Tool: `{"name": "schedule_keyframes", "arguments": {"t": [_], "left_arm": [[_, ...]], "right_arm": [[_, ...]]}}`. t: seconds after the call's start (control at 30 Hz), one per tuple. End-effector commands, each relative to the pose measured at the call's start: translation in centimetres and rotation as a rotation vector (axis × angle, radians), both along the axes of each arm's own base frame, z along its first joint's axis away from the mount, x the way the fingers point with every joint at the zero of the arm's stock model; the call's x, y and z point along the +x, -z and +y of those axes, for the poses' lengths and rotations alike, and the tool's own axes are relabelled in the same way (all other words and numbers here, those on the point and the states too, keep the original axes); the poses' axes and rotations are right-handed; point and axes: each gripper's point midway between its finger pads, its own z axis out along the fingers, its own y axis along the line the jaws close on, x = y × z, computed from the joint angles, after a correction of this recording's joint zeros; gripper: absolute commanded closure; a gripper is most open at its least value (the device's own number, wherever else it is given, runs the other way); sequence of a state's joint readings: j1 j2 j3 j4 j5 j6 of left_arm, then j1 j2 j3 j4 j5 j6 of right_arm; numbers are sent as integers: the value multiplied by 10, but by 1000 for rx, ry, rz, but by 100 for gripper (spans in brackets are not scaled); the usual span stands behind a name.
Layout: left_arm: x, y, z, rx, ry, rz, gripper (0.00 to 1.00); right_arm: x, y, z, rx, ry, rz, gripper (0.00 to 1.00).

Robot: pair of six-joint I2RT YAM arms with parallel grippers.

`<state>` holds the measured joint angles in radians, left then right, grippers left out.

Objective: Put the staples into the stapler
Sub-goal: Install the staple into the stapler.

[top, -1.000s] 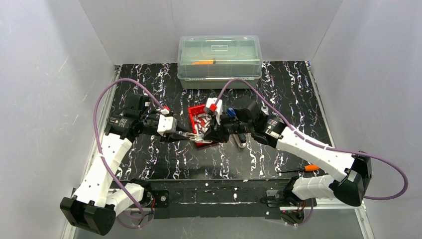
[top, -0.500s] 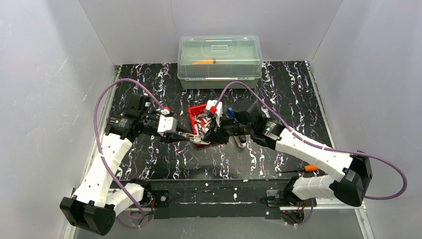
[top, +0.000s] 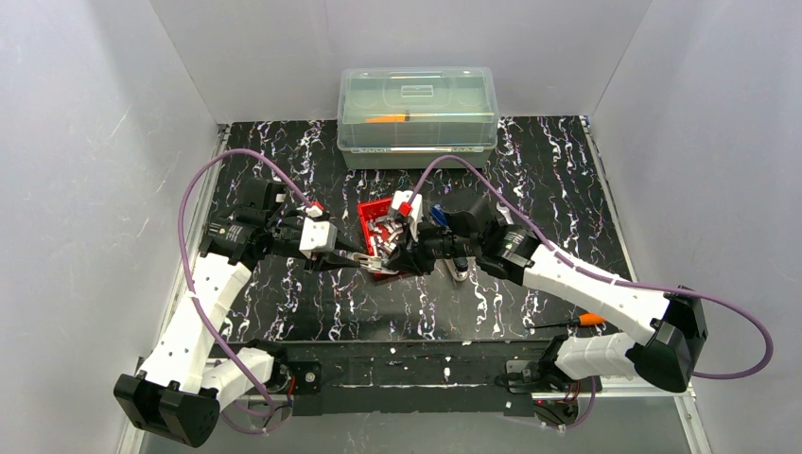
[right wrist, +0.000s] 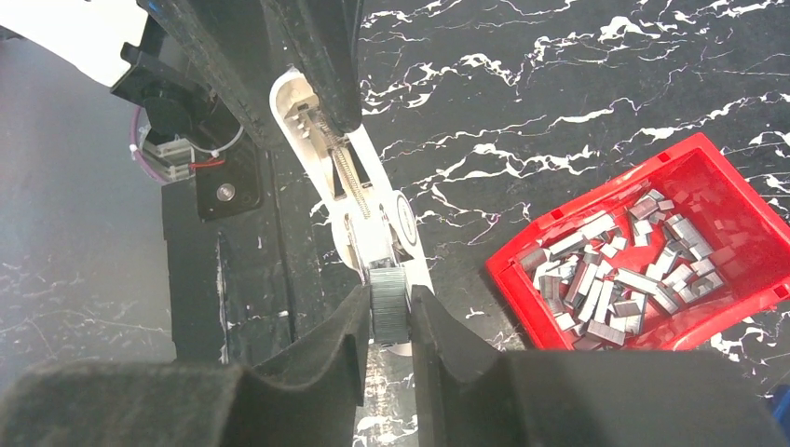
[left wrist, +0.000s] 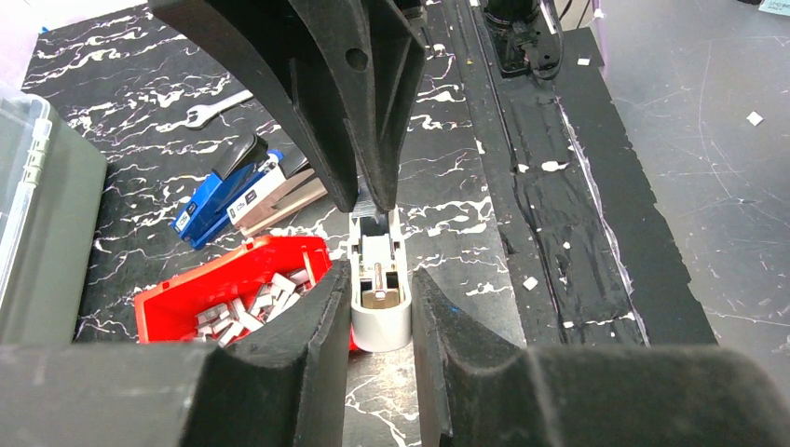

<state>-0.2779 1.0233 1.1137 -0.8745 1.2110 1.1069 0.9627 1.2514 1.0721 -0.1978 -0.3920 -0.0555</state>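
- Left claw (left wrist: 380, 276) is clamped on the open stapler (left wrist: 380, 321), beside the red bin (right wrist: 596, 203).
- Right claw (right wrist: 388, 294) pinches a staple strip (right wrist: 388, 314) over the stapler's channel.
- More staples (right wrist: 624, 270) lie in the bin.

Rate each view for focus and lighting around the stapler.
Top external: evenly lit, no harsh shadows, but the stapler is tiny and half hidden. Left wrist: stapler sharp, while the left gripper in front is soft, black and featureless. Right wrist: staple strip and red bin crisp, the right gripper around the strip blurred.
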Motion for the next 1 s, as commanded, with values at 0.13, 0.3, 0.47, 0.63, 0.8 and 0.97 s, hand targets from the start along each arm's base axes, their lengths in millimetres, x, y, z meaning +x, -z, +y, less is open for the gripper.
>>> {"name": "schedule_keyframes", "arguments": {"t": [0.13,0.3,0.47,0.63,0.8,0.97], "left_arm": [[-4,-14,-3,-39,16,-1,100],[-4,-16,-3,-45,17,2,100],[-4,-17,-4,-47,18,2,100],[-5,-18,-4,-49,18,1,100],[-6,-16,-3,-48,19,0,100],[-6,-16,-3,-49,20,0,100]], "right_arm": [[-1,-7,2,29,-4,-15,61],[-1,-9,1,28,-3,-16,61],[-1,-11,0,21,0,-21,60],[-2,-15,-2,17,-6,-27,54],[1,-21,-7,7,13,-54,45],[2,-33,-10,23,25,-77,40]]}}
